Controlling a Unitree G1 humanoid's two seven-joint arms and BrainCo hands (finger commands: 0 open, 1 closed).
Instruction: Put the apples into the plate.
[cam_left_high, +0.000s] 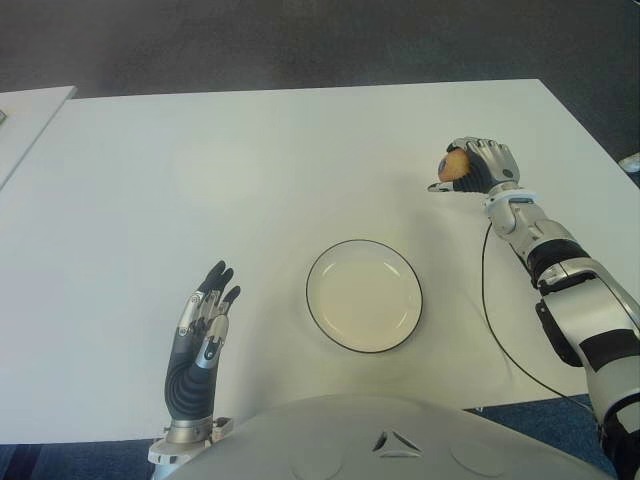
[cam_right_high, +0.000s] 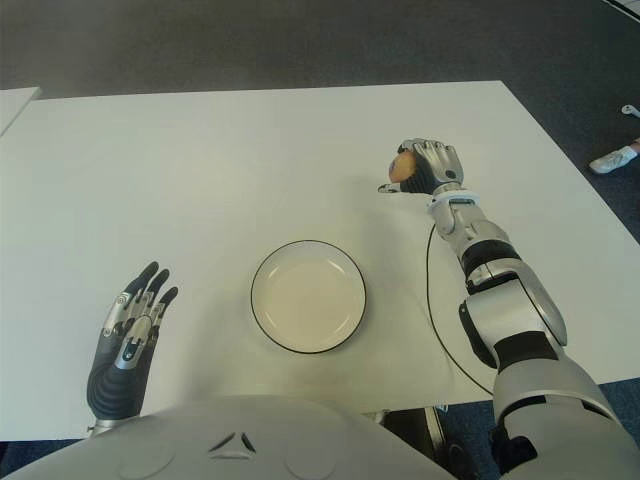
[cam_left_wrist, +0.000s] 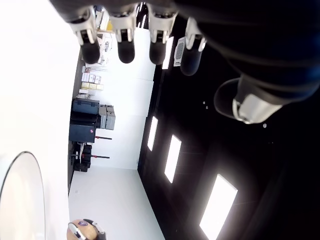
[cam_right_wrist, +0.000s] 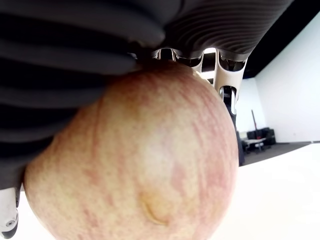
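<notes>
Apple (cam_right_wrist: 145, 160): yellow-tan skin, red streaks and blush. Plate (cam_left_high: 364, 296): cream-white, thin dark rim line. Table (cam_left_high: 200, 180): plain white. Right hand (cam_left_high: 478, 166): silver-grey finger segments, black ribbed palm. Left hand (cam_left_high: 200, 335): black ribbed palm, silver segments, black fingertips. Floor (cam_left_high: 300, 40): dark grey. Cable (cam_left_high: 495, 330): black.

One apple (cam_left_high: 454, 165), one plate (cam_left_high: 364, 296), one table (cam_left_high: 200, 180), two hands.

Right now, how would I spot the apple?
Start at the white table, then find the empty round plate. Beyond it, toward the robot's right, the right hand grips the apple, the only yellowish-red thing here.
</notes>
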